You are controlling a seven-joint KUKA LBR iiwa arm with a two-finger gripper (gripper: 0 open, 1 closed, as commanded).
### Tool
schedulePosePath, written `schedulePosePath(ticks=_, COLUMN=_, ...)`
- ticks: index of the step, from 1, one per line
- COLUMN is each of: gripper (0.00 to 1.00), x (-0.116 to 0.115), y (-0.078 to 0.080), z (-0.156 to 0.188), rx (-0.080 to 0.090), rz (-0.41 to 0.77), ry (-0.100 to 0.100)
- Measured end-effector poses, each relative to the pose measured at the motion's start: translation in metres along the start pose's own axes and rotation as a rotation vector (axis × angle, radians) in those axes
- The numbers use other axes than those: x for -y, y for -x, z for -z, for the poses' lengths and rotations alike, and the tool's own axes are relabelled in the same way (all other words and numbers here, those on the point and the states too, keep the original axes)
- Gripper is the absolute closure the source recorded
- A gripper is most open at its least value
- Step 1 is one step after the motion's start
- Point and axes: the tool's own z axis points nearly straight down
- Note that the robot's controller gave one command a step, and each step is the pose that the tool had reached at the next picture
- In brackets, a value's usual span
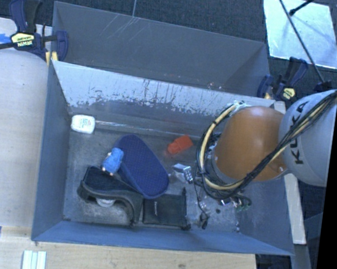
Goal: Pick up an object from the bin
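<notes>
My gripper [202, 214] hangs below the arm's orange cover at the right side of the bin floor, low over the front right. Just to its left lies a flat black rectangular thing [167, 211]. A small clear and silver piece [183, 173] lies up-left of the gripper, beside the cables. Farther back sits a small orange block [180, 144]. Nothing shows in the gripper's grasp.
A dark blue oval pouch [144, 166] lies mid-bin with a small light blue toy [113, 160] at its left edge. A black curved strap-like thing [105, 194] lies along the front left. A white round tag-like thing [82, 124] sits at the back left.
</notes>
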Motion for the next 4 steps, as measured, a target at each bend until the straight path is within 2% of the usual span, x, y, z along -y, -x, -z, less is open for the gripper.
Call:
schedulePosePath(ticks=1, gripper=0.00, x=-0.021, y=-0.003, z=-0.030, rx=0.008, rz=-0.070, ry=-0.006)
schedulePosePath(ticks=2, gripper=0.00, x=-0.019, y=-0.002, z=-0.030, rx=0.007, rz=-0.072, ry=-0.004)
schedulePosePath(ticks=3, gripper=1.00, x=-0.020, y=-0.001, z=-0.029, rx=0.009, rz=-0.070, ry=-0.003)
schedulePosePath(ticks=4, gripper=1.00, x=-0.019, y=0.000, z=-0.005, rx=0.008, rz=-0.070, ry=-0.003)
